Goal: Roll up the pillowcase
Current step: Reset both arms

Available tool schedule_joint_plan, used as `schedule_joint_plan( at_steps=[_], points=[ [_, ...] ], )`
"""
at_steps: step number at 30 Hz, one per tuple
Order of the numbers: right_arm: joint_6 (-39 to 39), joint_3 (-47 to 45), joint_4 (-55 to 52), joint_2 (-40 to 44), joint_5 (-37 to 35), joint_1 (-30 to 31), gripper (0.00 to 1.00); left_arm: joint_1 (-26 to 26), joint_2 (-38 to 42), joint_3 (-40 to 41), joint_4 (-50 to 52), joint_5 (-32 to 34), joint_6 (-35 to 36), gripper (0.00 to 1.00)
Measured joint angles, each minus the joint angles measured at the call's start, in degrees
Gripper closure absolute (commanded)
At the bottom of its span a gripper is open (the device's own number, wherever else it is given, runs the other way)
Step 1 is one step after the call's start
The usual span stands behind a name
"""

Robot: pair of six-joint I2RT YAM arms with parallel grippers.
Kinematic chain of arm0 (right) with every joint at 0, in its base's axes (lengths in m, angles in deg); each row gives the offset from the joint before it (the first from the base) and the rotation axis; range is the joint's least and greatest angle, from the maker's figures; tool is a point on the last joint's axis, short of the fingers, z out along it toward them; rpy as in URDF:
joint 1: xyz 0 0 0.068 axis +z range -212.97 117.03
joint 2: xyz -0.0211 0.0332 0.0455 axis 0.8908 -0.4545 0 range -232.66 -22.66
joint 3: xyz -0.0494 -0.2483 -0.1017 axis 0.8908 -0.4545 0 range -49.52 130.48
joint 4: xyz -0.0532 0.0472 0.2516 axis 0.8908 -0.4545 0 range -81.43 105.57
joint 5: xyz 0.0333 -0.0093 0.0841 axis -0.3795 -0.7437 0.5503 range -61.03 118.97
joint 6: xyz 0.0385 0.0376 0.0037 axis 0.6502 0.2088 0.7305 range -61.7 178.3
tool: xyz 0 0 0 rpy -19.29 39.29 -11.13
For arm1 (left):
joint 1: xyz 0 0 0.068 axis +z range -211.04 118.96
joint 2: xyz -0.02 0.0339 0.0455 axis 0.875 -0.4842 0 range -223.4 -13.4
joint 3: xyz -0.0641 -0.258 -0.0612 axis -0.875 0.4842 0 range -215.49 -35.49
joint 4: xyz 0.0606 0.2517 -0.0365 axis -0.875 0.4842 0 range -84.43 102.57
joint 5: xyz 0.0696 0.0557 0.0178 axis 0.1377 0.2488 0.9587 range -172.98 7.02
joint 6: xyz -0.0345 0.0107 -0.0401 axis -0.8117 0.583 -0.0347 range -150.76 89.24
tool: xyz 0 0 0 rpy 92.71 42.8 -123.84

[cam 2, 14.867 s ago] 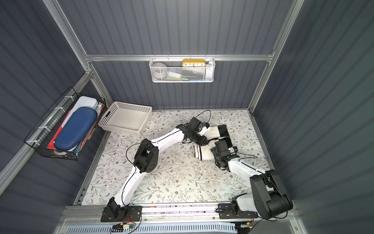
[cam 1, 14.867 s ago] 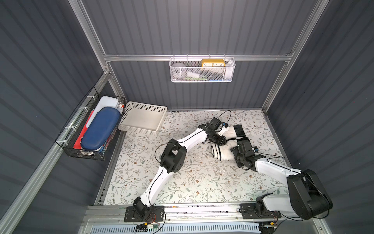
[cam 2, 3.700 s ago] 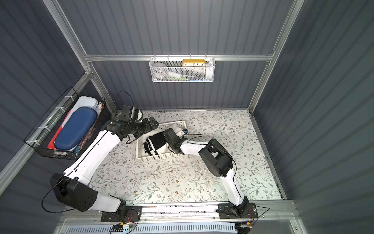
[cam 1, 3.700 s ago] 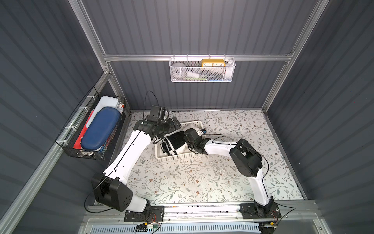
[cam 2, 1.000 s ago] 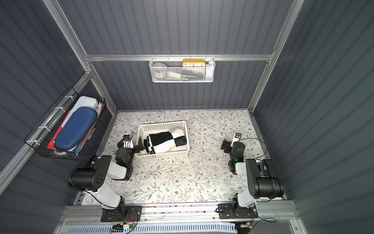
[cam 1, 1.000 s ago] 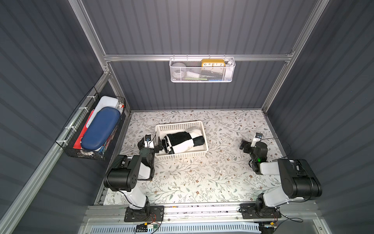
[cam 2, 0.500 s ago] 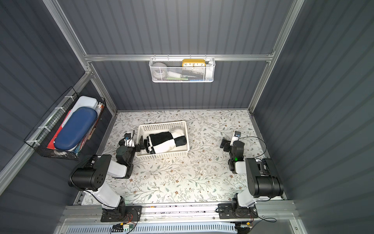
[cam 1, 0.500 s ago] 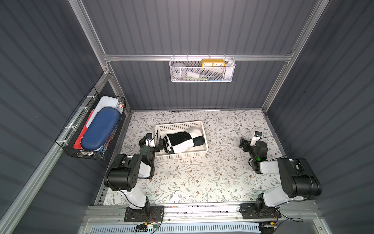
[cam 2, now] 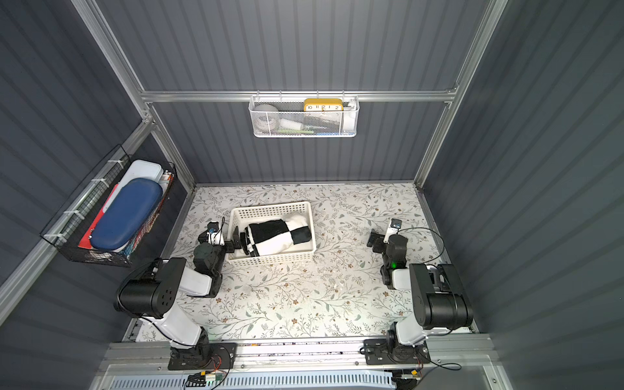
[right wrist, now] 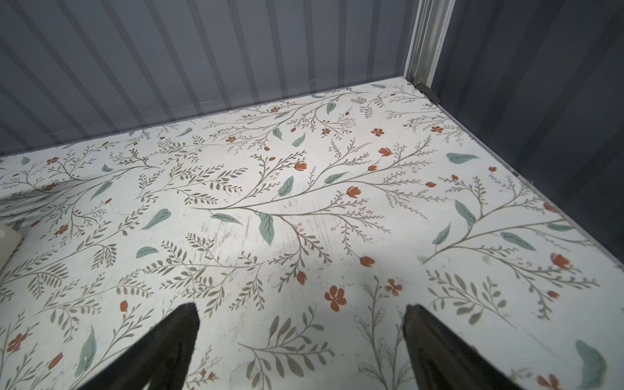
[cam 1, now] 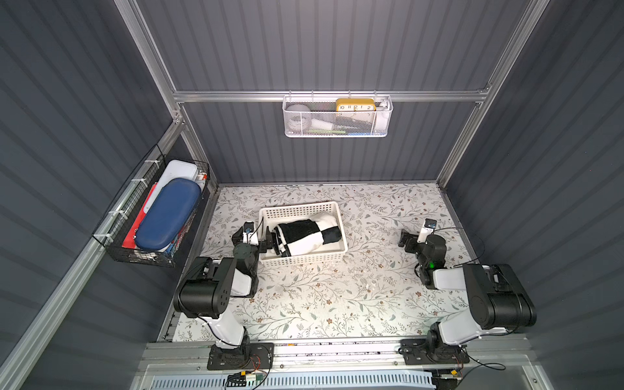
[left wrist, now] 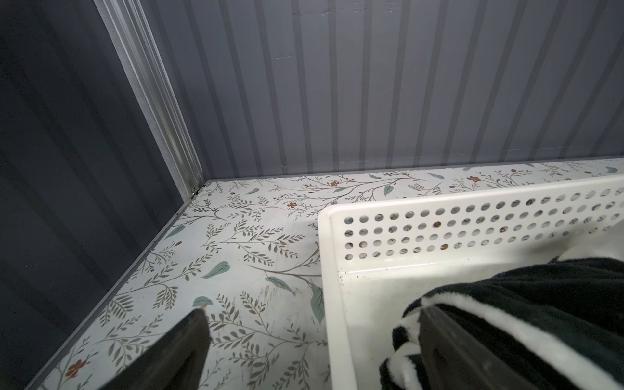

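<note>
Tabletop (cam 1: 337, 304) in floral covering, mostly bare. White basket (cam 1: 304, 260) left of centre, with the pillowcase (cam 1: 305, 236) lying inside it as a loose, lumpy checkered roll. Rolling looks done, and stowing too. Both arms sit folded low. Left gripper (cam 1: 252, 235): jaws wide, empty, straddling the basket's end wall, one finger over the roll, one outside. Can't tell if it touches the roll. Right gripper (cam 1: 418, 236): also spread, over bare covering, well apart. Likely next move is to lift the left gripper clear without snagging wall or plush. Wire rack (cam 1: 111, 233) and mesh rack (cam 1: 337, 133) hang on the walls, out of the way.
</note>
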Motion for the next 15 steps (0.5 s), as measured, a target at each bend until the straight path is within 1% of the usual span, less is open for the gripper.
schedule_joint_plan(
  at_steps=[7, 12, 15],
  points=[
    [0.00, 0.00, 0.00, 0.00, 0.00, 0.00, 0.01, 0.00, 0.00, -0.04, 0.04, -0.07, 0.00, 0.01],
    [-0.15, 0.00, -0.02, 0.00, -0.09, 0.26, 0.01, 2.56, 0.00, -1.81, 2.27, -4.17, -0.46, 0.01],
    [-0.22, 0.00, -0.02, 0.00, -0.09, 0.50, 0.01, 3.26, 0.00, -2.08, 2.84, -5.09, -0.70, 0.01]
  ],
)
